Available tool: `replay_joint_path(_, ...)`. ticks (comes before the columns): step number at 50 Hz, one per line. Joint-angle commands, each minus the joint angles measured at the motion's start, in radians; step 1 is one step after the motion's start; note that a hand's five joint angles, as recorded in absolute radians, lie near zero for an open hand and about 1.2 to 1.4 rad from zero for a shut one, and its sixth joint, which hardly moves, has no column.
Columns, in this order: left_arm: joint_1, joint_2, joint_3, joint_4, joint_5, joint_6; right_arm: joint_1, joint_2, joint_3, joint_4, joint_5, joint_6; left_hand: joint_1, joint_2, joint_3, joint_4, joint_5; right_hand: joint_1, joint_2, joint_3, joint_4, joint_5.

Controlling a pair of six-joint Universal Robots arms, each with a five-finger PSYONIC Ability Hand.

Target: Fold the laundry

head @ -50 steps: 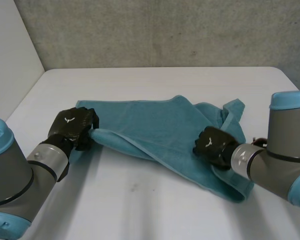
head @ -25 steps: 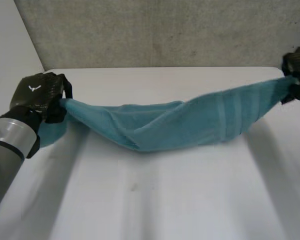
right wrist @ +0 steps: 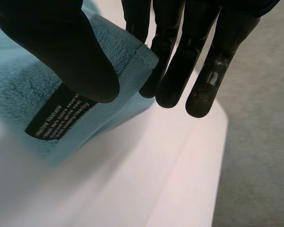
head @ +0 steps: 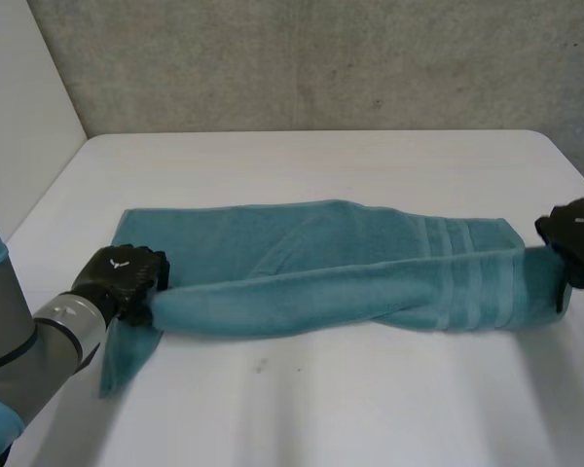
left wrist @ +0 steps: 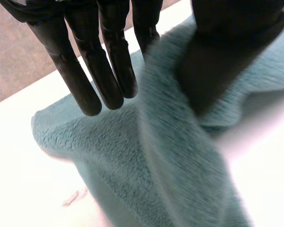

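Observation:
A teal towel lies stretched in a long band across the white table, its near edge rolled over lengthwise. My left hand is at the towel's left end, where a corner hangs towards me. In the left wrist view its fingers are straight and stand off the towel, and a ridge of cloth runs loosely between them and the thumb. My right hand is at the right end. Its thumb pinches the towel's corner against the fingers, just above a black label.
A grey wall runs behind the table and a pale wall stands at the left. My right hand is close to the table's right edge, with grey floor beyond it.
The towel, gathered and then lifted taut between both hands, now lies partly on the table, its near edge still held up. My left hand has come down and nearer to me. My left hand's fingers have straightened off the cloth.

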State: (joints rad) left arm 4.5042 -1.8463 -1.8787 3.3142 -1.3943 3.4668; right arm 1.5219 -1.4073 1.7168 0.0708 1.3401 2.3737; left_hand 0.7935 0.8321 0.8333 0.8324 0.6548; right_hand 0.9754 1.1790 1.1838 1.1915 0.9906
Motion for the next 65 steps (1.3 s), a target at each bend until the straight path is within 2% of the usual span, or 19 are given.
replay_joint_path(1,0.029,-0.03,0.01,0.015,0.0,-0.006,-0.014,0.048,-0.023,-0.137,0.014,0.091,-0.175,-0.213,-0.215,-0.214,-0.211,0.421,0.217,0.213,0.205,0.231)
replay_joint_path(7,0.043,-0.027,0.004,0.015,-0.005,-0.006,-0.034,0.051,-0.023,-0.16,0.053,0.095,-0.178,-0.216,-0.218,-0.217,-0.214,0.421,0.217,0.213,0.205,0.231)
replay_joint_path(20,0.093,0.024,-0.051,-0.001,-0.006,-0.012,-0.091,0.051,-0.005,-0.25,0.07,0.099,-0.175,-0.213,-0.215,-0.214,-0.211,0.421,0.217,0.213,0.205,0.231)
replay_joint_path(29,0.102,0.059,-0.083,-0.033,-0.005,-0.015,-0.088,0.05,0.017,-0.263,0.082,0.105,-0.131,-0.169,-0.171,-0.17,-0.167,0.421,0.217,0.213,0.205,0.231)
replay_joint_path(30,0.104,0.062,-0.091,-0.041,-0.003,-0.014,-0.089,0.05,0.023,-0.263,0.08,0.105,0.006,-0.033,-0.034,-0.033,-0.03,0.421,0.217,0.213,0.205,0.231)
replay_joint_path(31,0.105,0.065,-0.097,-0.045,0.0,-0.014,-0.091,0.048,0.03,-0.264,0.077,0.105,0.251,0.213,0.211,0.212,0.216,0.421,0.217,0.213,0.205,0.231)
replay_joint_path(32,0.105,0.065,-0.097,-0.045,0.0,-0.014,-0.091,0.048,0.03,-0.264,0.077,0.105,0.254,0.215,0.214,0.215,0.218,0.421,0.217,0.213,0.205,0.231)
replay_joint_path(33,0.105,0.067,-0.102,-0.047,0.001,-0.009,-0.091,0.048,0.035,-0.263,0.076,0.105,0.451,0.413,0.412,0.413,0.416,0.421,0.217,0.213,0.205,0.231)
replay_joint_path(34,0.105,0.067,-0.102,-0.047,0.001,-0.009,-0.091,0.048,0.038,-0.264,0.076,0.105,0.453,0.415,0.414,0.415,0.418,0.421,0.217,0.213,0.205,0.231)
replay_joint_path(35,0.105,0.067,-0.103,-0.047,0.001,-0.008,-0.091,0.048,0.038,-0.264,0.076,0.105,0.601,0.563,0.561,0.562,0.565,0.421,0.217,0.213,0.205,0.231)
replay_joint_path(40,0.119,0.07,-0.102,-0.047,0.0,-0.003,-0.094,0.05,0.027,-0.264,0.074,0.105,0.603,0.564,0.563,0.564,0.567,0.421,0.217,0.213,0.205,0.231)
replay_joint_path(45,0.173,0.102,-0.106,-0.048,0.006,0.017,-0.115,0.045,0.021,-0.249,0.074,0.087,0.603,0.564,0.563,0.564,0.567,0.421,0.217,0.213,0.205,0.231)
replay_joint_path(47,0.197,0.134,-0.111,-0.048,0.012,0.057,-0.114,0.045,0.027,-0.209,0.07,0.065,0.603,0.564,0.563,0.564,0.567,0.421,0.217,0.213,0.205,0.231)
replay_joint_path(53,0.202,0.144,-0.096,-0.047,0.014,0.112,-0.106,0.047,0.021,-0.088,0.068,-0.014,0.603,0.564,0.563,0.564,0.567,0.421,0.217,0.213,0.205,0.231)
replay_joint_path(57,0.202,0.09,-0.034,-0.045,0.012,0.135,-0.097,0.1,-0.008,-0.028,0.07,-0.07,0.603,0.564,0.563,0.564,0.567,0.421,0.217,0.213,0.205,0.231)
replay_joint_path(60,0.19,0.007,0.036,-0.05,0.012,0.143,-0.065,0.161,-0.075,-0.029,0.076,-0.059,0.603,0.564,0.563,0.564,0.567,0.421,0.217,0.213,0.205,0.231)
replay_joint_path(65,0.182,-0.042,0.143,-0.036,0.012,0.16,0.0,0.188,-0.173,-0.063,0.088,-0.033,0.603,0.564,0.563,0.564,0.567,0.421,0.217,0.213,0.205,0.231)
